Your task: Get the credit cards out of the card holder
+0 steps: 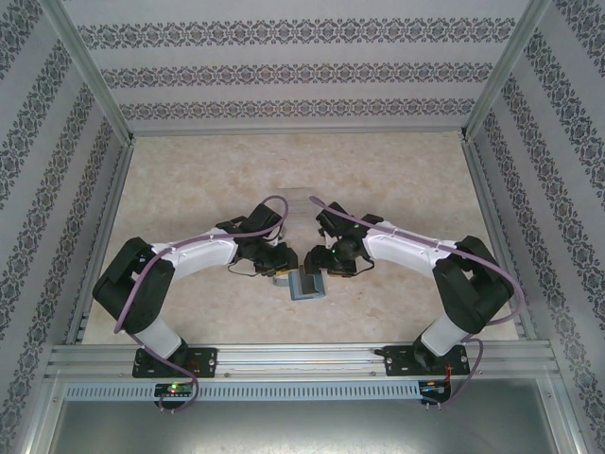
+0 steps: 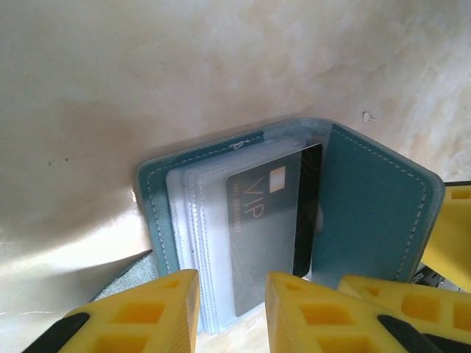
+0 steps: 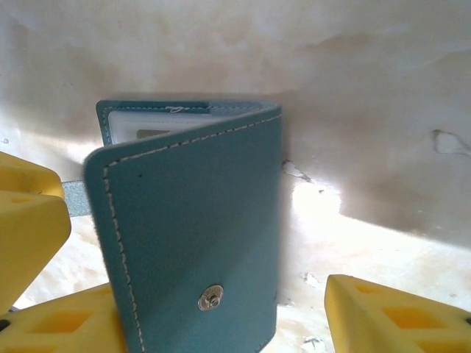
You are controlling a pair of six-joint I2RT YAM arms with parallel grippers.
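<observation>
The teal card holder (image 2: 368, 213) stands half open on the table, near the front in the top view (image 1: 308, 286). Inside it are clear sleeves (image 2: 195, 243) and a grey credit card (image 2: 265, 235) marked VIP, with a dark band along its right edge. My left gripper (image 2: 232, 316) is open, and the lower ends of the card and sleeves lie in the gap between its yellow fingers. My right gripper (image 3: 232, 323) is open around the outer panel (image 3: 199, 228), which carries a metal snap (image 3: 210, 298). The panel rests against its left finger (image 3: 66, 323), well apart from the other finger (image 3: 397, 316).
Both arms meet at the table's middle front, left gripper (image 1: 276, 263) and right gripper (image 1: 326, 260) close beside the holder. The marbled beige tabletop (image 1: 397, 180) stretches behind them. Patterned walls and aluminium rails (image 1: 104, 236) border it.
</observation>
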